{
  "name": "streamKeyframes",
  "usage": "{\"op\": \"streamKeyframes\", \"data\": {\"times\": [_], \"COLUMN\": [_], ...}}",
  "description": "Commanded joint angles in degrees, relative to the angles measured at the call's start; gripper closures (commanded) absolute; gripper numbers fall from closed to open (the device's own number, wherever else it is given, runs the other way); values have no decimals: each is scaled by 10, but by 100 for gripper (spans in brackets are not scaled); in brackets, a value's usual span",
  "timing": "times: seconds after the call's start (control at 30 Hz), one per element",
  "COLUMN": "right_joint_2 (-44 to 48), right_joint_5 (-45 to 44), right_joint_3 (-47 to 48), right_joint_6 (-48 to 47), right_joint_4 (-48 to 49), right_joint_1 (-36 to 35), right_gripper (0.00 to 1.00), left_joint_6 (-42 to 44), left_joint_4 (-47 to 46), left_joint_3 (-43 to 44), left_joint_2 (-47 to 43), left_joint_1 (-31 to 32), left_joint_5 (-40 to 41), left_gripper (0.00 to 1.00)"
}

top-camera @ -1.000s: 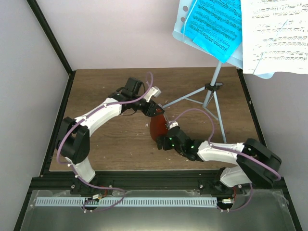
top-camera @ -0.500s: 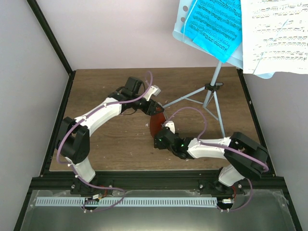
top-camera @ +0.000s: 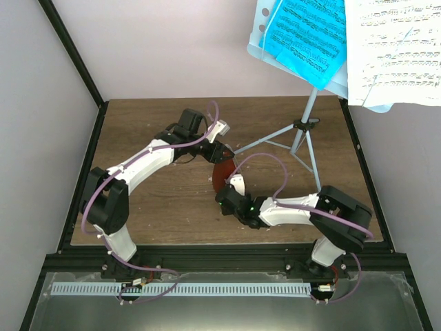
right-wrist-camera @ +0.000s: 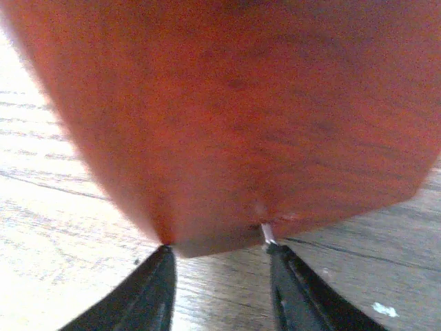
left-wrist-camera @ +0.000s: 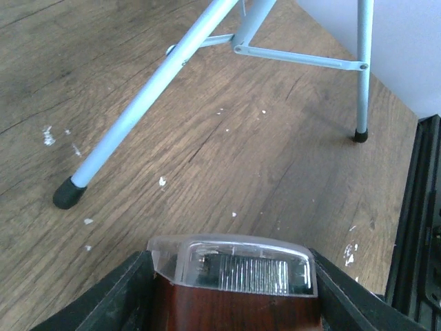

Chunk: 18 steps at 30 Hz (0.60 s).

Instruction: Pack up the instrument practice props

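Observation:
The red-brown metronome (top-camera: 222,176) lies tilted near the table's middle, between both arms. My left gripper (top-camera: 218,157) is shut on its upper end; in the left wrist view the metronome (left-wrist-camera: 234,303) with its clear cover fills the gap of the left gripper (left-wrist-camera: 234,293). My right gripper (top-camera: 225,198) has narrowed onto the lower end: its fingertips (right-wrist-camera: 165,249) touch the two corners of the metronome (right-wrist-camera: 234,103). The pale blue music stand (top-camera: 303,127) stands at the back right, carrying blue sheet music (top-camera: 306,31) and white pages (top-camera: 393,48).
The stand's tripod legs (left-wrist-camera: 138,117) spread over the wooden table (top-camera: 158,207) just behind the metronome, one rubber foot close to my left gripper. Black frame rails (top-camera: 207,258) border the table at the front and sides.
My right arm has slid left and forward to the metronome's lower end, and its jaws have closed from wide onto it. The left gripper has kept its hold and barely moved.

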<state>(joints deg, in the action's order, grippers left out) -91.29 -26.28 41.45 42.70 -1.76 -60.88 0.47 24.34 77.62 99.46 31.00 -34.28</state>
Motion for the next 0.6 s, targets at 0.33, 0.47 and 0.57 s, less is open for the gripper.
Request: {"op": "streamKeyframes", "data": {"times": [0.33,0.47,0.57], "right_joint_2": [61,147,227], "right_joint_5": [-7,-6,-17], "right_joint_3": [-36,-92,-132], "right_joint_6": [-35,-57,-68], "right_joint_4": [72,92,77], "right_joint_1": [-6,-5,-5], "right_gripper": [23,9,4], "left_joint_6": [36,91,129], "left_joint_4": [74,96,113], "left_joint_3": [-12,-12,-16], "left_joint_2": [20,5,-9], "left_joint_1": [5,34,63], "left_joint_5": [16,25,43], "left_gripper": [64,62,60]}}
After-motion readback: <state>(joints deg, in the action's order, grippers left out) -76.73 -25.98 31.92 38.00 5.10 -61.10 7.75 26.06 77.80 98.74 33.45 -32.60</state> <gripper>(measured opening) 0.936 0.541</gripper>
